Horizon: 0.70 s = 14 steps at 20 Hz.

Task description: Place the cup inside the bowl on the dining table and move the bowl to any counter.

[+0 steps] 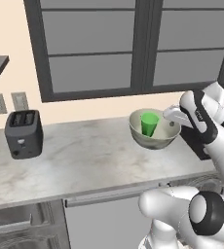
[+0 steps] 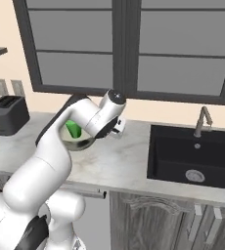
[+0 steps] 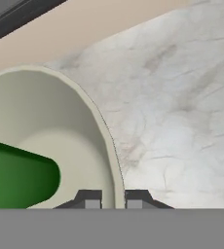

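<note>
2 fingertips of my gripper (image 3: 114,200) straddle the rim of the bowl (image 1: 154,137), 1 inside the wall and 1 outside, clenched on that thin edge so the bowl is in my grasp. In the left base view the bowl sits at the end of my hand above the counter's marble top, near its middle and in front of the window; I cannot tell whether its base is touching the table (image 1: 84,160) or hanging just over it.

Inside the bowl stands the cup (image 1: 149,123), tilted a little against the wall. So the first half of the job looks done, and the bowl seems to have reached a counter.

I judge the bowl stiff, shiny outside and likely slippery, with real weight hanging off a 1-sided rim pinch, so it will want to tip around my fingers. The rim is the only place my narrow gripper can take it. The cup looks light and loose, free to slide or roll if the bowl tilts, so I should lower level and slowly.

Count: 1 bowl, 1 cup, 1 toaster (image 1: 23,133) well apart at the left, 1 sink (image 2: 192,161) with 1 faucet (image 2: 202,121) to the right.
</note>
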{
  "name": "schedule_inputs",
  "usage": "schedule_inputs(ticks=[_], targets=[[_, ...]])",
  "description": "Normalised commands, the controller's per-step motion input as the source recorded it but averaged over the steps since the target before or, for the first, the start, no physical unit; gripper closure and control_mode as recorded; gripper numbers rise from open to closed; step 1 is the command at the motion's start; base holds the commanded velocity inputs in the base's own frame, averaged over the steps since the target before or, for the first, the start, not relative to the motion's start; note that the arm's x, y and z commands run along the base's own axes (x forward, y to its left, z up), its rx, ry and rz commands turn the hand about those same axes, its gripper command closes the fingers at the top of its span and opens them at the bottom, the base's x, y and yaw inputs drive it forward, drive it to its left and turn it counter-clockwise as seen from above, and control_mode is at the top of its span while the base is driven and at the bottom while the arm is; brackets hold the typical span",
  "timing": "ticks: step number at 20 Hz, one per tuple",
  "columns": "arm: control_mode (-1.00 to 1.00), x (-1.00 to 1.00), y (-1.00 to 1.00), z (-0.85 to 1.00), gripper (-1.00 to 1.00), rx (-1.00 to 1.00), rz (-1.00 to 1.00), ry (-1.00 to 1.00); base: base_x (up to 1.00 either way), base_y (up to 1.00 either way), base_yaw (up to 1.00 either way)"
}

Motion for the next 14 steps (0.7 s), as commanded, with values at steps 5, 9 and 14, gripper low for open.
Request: schedule_inputs(ticks=[5,9,14], targets=[[1.00,0.00,0.00,0.00,1.00,0.00,0.00,0.00,0.59,0.44,0.00],[1.00,0.00,0.00,0.00,1.00,0.00,0.00,0.00,0.16,0.17,0.00],[1.00,0.00,0.00,0.00,1.00,0.00,0.00,0.00,0.00,0.00,0.00]])
